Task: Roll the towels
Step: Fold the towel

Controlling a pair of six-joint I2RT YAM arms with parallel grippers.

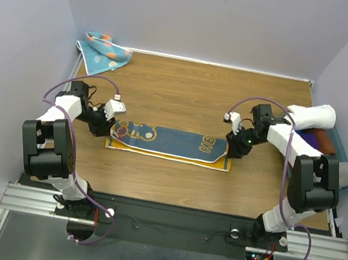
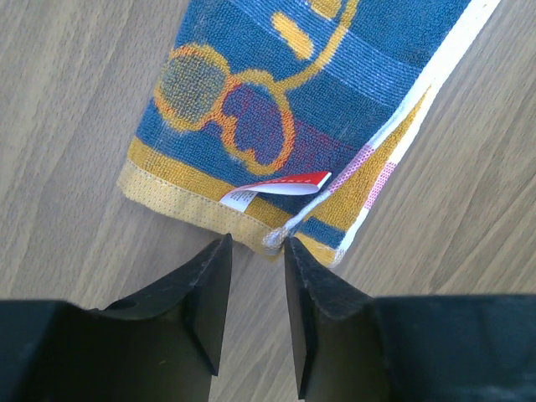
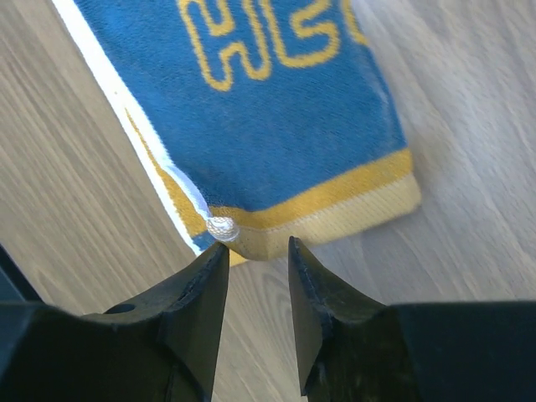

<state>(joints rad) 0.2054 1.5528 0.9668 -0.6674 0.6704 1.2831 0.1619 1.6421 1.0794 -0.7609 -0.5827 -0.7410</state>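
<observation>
The mustard-yellow towel (image 1: 170, 143) with its navy printed face lies folded into a long strip across the middle of the table. My left gripper (image 1: 110, 131) is at the strip's left end, open, its jaws just off the yellow hem (image 2: 180, 194) with nothing between them; a red-and-white label (image 2: 280, 186) sticks up there. At the right end my right gripper (image 1: 229, 150) is open too, its fingertips (image 3: 219, 255) touching the yellow hem (image 3: 335, 213) without gripping it. The light blue dotted towel (image 1: 105, 51) lies crumpled at the far left corner.
A rolled white towel (image 1: 312, 117) and a dark red cloth (image 1: 324, 139) sit in a bin off the table's right edge. Pale grey walls close in the table on three sides. Bare wood lies behind and in front of the strip.
</observation>
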